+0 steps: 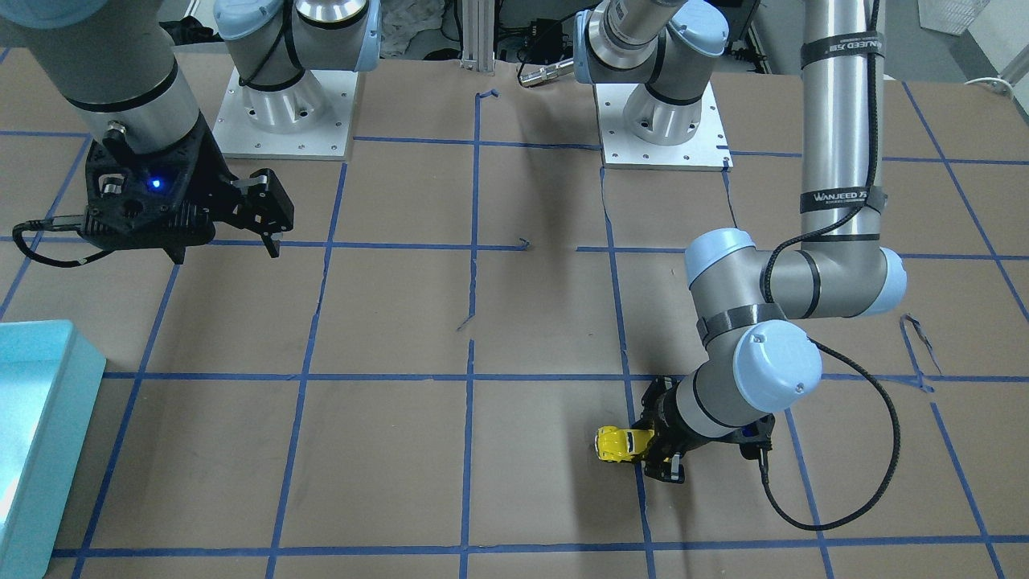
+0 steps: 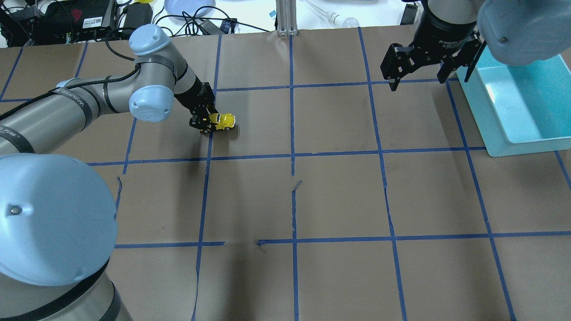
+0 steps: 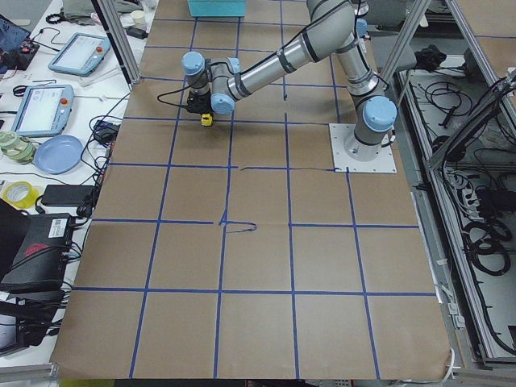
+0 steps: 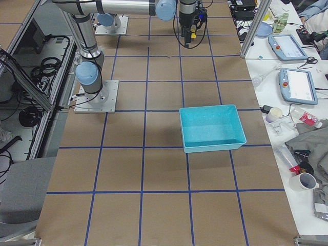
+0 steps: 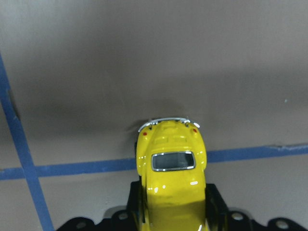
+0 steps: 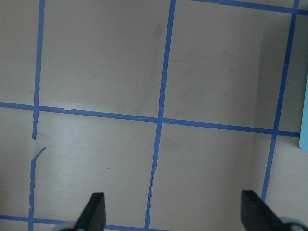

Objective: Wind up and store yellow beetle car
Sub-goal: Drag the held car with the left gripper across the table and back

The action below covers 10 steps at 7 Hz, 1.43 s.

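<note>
The yellow beetle car (image 2: 221, 121) is small and glossy, with dark windows. It sits low on the brown paper in the far-left part of the table. My left gripper (image 2: 206, 126) is shut on the car's one end; the rest sticks out past the fingers. It also shows in the front view (image 1: 619, 443), in the left wrist view (image 5: 172, 180) and in the exterior left view (image 3: 206, 119). My right gripper (image 2: 417, 80) hangs open and empty above the table at the far right, beside the bin. Its fingertips (image 6: 94, 211) show wide apart.
A light blue open bin (image 2: 524, 109) stands at the table's right side, also in the front view (image 1: 36, 434) and the exterior right view (image 4: 211, 128). Brown paper with blue tape grid lines (image 2: 292, 156) covers the table. Cables and tablets lie beyond the far edge.
</note>
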Available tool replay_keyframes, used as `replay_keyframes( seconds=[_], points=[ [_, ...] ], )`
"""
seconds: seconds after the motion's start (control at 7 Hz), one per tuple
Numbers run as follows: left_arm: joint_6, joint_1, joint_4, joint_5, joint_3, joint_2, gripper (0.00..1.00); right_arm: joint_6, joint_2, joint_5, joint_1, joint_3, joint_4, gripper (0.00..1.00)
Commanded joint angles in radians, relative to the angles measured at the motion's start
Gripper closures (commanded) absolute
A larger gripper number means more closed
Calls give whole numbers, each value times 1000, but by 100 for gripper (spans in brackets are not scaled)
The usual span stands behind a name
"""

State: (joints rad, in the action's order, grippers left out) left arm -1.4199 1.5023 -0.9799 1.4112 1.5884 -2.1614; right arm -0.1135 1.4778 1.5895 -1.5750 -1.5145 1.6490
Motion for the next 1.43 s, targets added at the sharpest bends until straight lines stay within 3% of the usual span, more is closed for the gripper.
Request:
replay_keyframes(
  seconds=[0.0, 1.29],
  points=[
    [38, -25, 3, 23, 4, -2, 100, 0, 2, 1, 0, 0, 0, 0],
    [171, -137, 10, 152, 1, -3, 100, 2, -5, -3, 0, -1, 0, 0]
  ],
)
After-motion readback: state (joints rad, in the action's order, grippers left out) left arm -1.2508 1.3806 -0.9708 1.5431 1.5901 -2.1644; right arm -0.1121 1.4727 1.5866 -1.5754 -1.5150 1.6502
